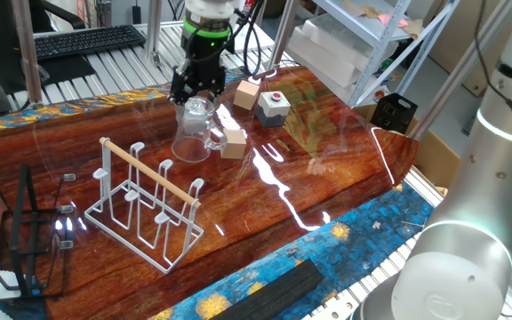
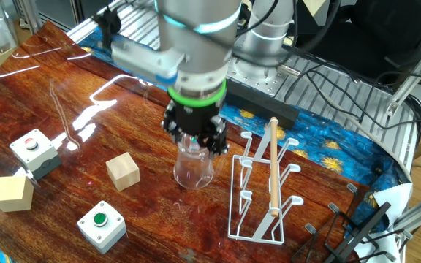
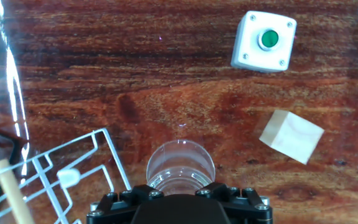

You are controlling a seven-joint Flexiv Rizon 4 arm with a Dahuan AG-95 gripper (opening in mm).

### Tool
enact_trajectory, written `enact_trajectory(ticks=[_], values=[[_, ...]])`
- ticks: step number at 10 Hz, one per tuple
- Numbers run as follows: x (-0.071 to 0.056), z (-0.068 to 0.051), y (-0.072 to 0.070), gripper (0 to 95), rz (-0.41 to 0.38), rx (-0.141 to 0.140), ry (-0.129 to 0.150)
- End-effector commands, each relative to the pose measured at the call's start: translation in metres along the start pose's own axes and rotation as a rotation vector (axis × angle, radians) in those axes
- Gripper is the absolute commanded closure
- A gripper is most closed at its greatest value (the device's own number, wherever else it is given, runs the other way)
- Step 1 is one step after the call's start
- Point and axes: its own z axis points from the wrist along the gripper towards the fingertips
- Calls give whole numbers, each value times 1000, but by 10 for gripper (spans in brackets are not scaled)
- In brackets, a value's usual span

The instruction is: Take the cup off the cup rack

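- One cup (image 1: 193,132), clear glass, off the pegs; it is upside-down as far as the glass allows a reading, wide end low. Upper-centre of one fixed view, centre of the other fixed view (image 2: 194,165), bottom-centre of the hand view (image 3: 180,165).
- One end effector (image 1: 197,94), directly above the cup with its black body at the cup's top. Whether it is clenched on the glass or released: cannot tell, fingertips hidden in every view.
- One cup rack (image 1: 148,206), white wire with a light wooden rod across the top, no cup on any peg. Lower left of one fixed view; just right of the cup in the other fixed view (image 2: 263,184).
- Two wooden cubes: one (image 1: 234,142) just beside the cup, one (image 1: 246,93) further up the frame.
- Two push-button boxes: one with red button (image 1: 273,107), one with green button (image 2: 101,222).
- One black wire stand (image 1: 25,234), far lower left.
- Counter (image 1: 327,178): glossy reddish wood, strong glare streaks.
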Motion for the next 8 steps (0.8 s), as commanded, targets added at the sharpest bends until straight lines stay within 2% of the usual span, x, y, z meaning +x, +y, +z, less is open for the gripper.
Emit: enact_trajectory(ticks=[1, 4, 8], values=[[-3, 10, 1, 950, 1, -3, -3], [-9, 29, 3, 950, 1, -2, -11], [-14, 47, 4, 950, -1, 2, -22]])
